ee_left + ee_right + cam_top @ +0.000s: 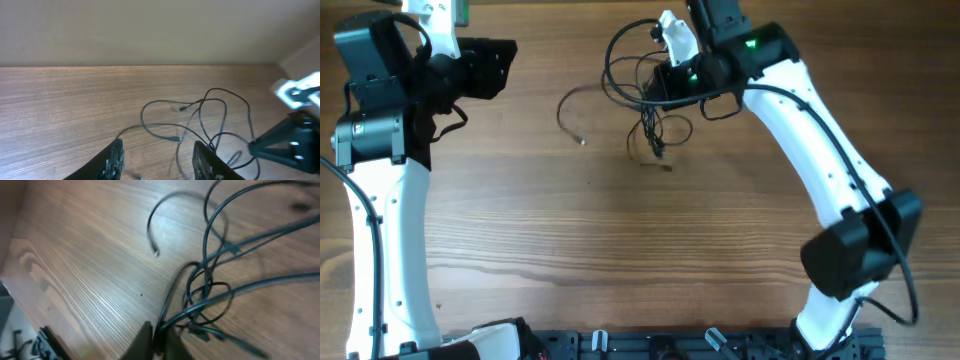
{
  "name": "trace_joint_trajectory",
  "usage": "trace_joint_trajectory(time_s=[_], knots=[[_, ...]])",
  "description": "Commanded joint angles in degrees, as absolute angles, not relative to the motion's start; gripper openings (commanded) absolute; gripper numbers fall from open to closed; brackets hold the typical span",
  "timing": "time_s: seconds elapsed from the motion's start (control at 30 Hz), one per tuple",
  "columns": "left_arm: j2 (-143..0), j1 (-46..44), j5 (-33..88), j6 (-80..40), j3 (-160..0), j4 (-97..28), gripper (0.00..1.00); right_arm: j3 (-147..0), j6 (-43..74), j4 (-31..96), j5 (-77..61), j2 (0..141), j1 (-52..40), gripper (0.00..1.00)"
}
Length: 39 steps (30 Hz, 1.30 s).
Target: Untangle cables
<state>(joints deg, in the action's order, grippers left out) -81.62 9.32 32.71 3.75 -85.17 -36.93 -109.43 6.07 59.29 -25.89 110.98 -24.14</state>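
With the tangled cables (651, 128) bunched at the table's (620, 250) far middle, apparently pinched in the nearly closed right gripper (159, 339) while the left gripper (157, 159) is held open and empty, the loops could be cinched tighter if pulled as one.

Two-arm unit: left arm (380, 200), frame left, curved white link shells, black joint housings, thin black cable alongside; right arm (820, 150), frame right, same white-and-black build, green indicator light (752, 43) near top; left gripper (158, 146), black speckled fingers.
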Motion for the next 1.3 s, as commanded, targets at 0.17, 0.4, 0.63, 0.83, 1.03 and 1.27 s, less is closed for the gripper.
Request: trace_joint_trajectory(time_s=[0.17, 0.4, 0.63, 0.83, 1.03, 1.27], knots=[[-84.9, 6.2, 40.1, 3.4, -86.3, -36.9, 0.49, -110.2, 7.7, 59.9, -15.2, 108.8, -23.8, 0.57], [-90.1, -2.1, 39.6, 4.2, -86.3, -36.7, 0.49, -110.2, 15.7, 59.3, 6.3, 108.8, -23.8, 0.58], [-92.6, -7.3, 37.2, 4.2, -86.3, -35.9, 0.50, -110.2, 22.2, 61.4, 22.8, 108.8, -22.6, 0.59], [-93.6, -9.9, 37.2, 4.0, -86.3, -36.7, 0.54, -110.2, 24.8, 61.4, 26.9, 108.8, -20.4, 0.59], [-96.7, -12.4, 37.2, 4.1, -86.3, -37.0, 0.58, -110.2, 22.1, 61.3, 26.1, 108.8, -18.7, 0.60], [-102.7, -16.1, 37.3, 4.1, -86.3, -37.0, 0.58, -110.2, 20.9, 60.6, 24.7, 108.8, -17.9, 0.60]])
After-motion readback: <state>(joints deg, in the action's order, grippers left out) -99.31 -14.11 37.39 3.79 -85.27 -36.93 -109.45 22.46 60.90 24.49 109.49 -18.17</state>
